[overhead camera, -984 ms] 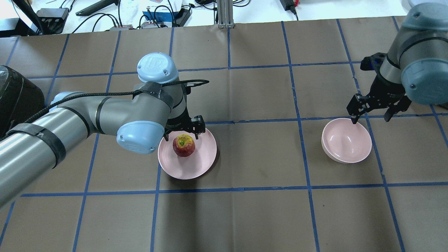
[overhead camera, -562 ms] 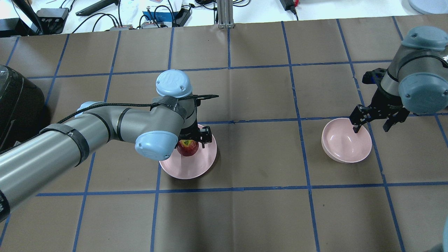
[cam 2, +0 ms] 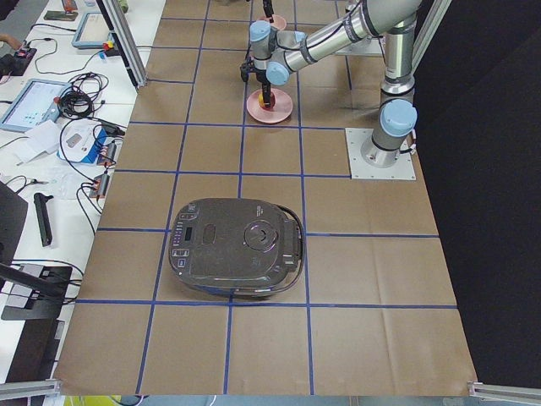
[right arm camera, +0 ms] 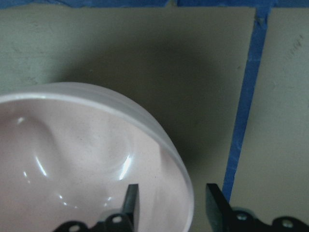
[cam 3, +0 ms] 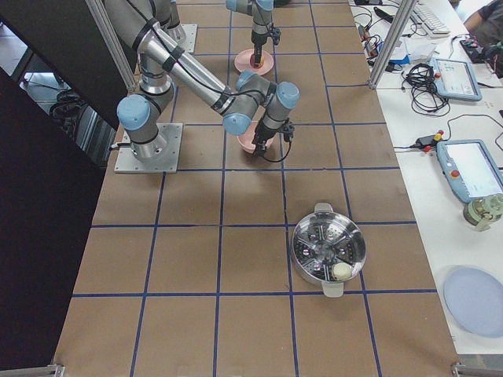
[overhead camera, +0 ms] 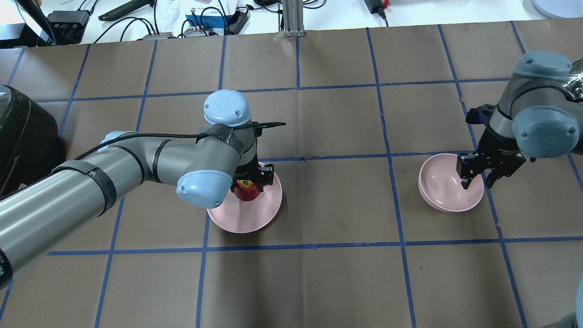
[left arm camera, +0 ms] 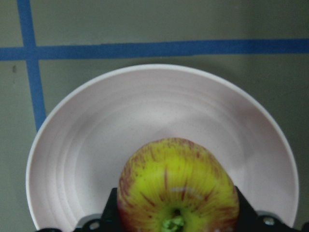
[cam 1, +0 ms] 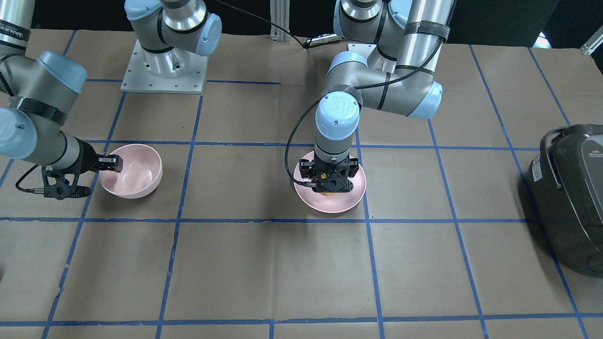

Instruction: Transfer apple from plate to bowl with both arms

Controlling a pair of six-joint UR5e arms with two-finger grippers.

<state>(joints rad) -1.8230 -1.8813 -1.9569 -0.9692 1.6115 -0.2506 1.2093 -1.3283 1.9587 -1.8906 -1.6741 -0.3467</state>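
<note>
The apple (overhead camera: 247, 191) sits on the pink plate (overhead camera: 246, 218) left of the table's middle. My left gripper (overhead camera: 248, 184) stands straight down over it, and in the left wrist view its black fingers (left arm camera: 112, 209) are on both sides of the apple (left arm camera: 178, 183). The pink bowl (overhead camera: 442, 187) stands to the right. My right gripper (overhead camera: 477, 182) straddles its near-right rim, one finger (right arm camera: 131, 199) inside the bowl (right arm camera: 72, 154) and one outside, with small gaps to the rim. The front view shows the plate (cam 1: 348, 200) and bowl (cam 1: 136, 172).
A black rice cooker (overhead camera: 23, 132) stands at the table's left end. A steel pot with a steamer insert (cam 3: 328, 250) stands beyond the right arm. Cables and devices lie on the white bench (overhead camera: 136, 18) past the far edge.
My left gripper came forward and down from behind the apple and began to close around it. My right gripper moved down over the bowl's rim and its fingers narrowed.
</note>
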